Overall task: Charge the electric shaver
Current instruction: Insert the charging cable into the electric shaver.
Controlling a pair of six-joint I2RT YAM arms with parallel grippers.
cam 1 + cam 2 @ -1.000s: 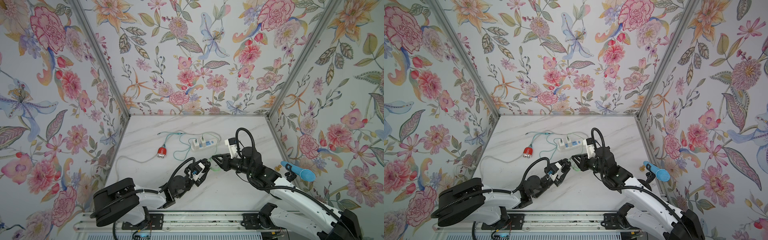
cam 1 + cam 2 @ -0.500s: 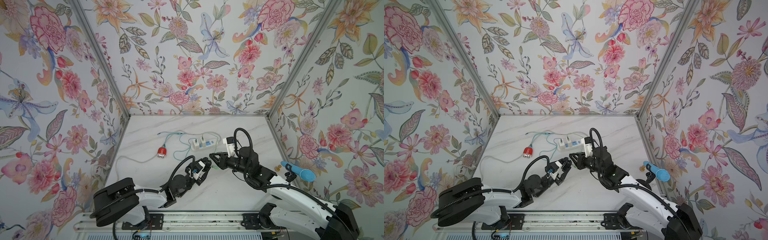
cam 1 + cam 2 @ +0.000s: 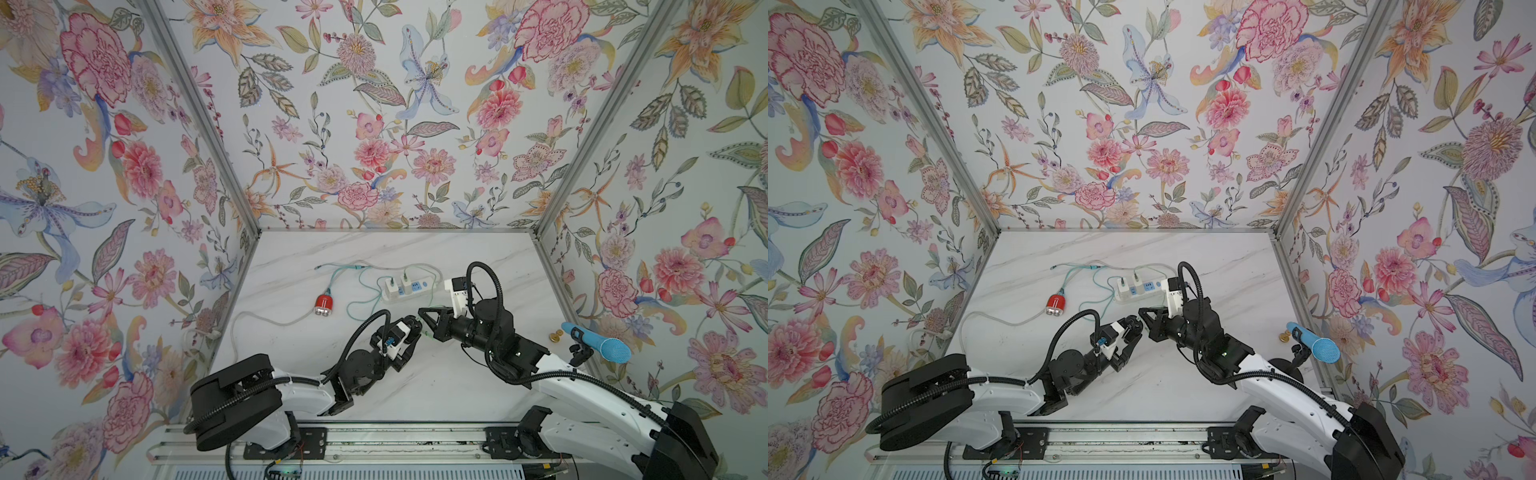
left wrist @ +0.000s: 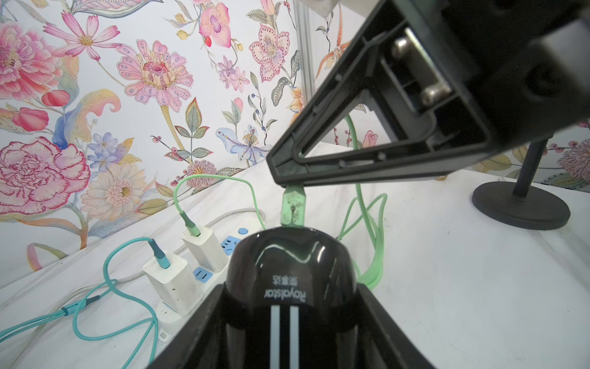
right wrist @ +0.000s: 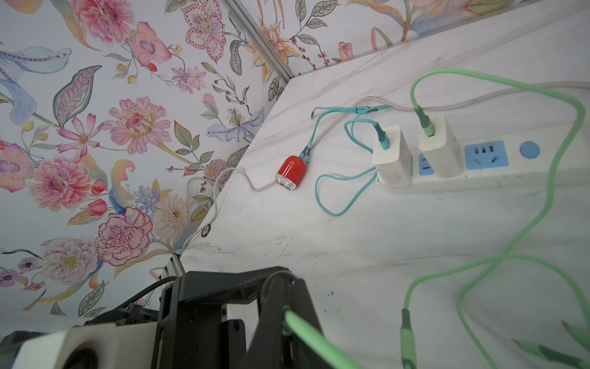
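Observation:
A black electric shaver (image 4: pixel 289 255) sits between the fingers of my left gripper (image 4: pixel 290 287), which is shut on its body. In both top views this gripper (image 3: pixel 409 330) (image 3: pixel 1130 330) is well above the middle of the marble table. My right gripper (image 3: pixel 422 311) (image 3: pixel 1142 311) (image 5: pixel 284 287) faces it tip to tip and is shut on the plug (image 4: pixel 293 206) of a green cable (image 5: pixel 306 332). The plug's end touches the shaver's rounded end; how deep it sits is hidden. The cable runs back to a white charger (image 5: pixel 439 150) on the power strip (image 3: pixel 415 286).
A red shaver (image 3: pixel 324 304) lies to the left on a teal cable (image 5: pixel 338 198) from a second white charger (image 5: pixel 391 156). A blue microphone (image 3: pixel 598 343) on a black stand (image 4: pixel 520 204) is at the right wall. Green cable loops (image 5: pixel 510 255) lie under my right arm.
My right gripper has closed on the green plug and shifted a little left toward the shaver. The left arm and the shaver have held still.

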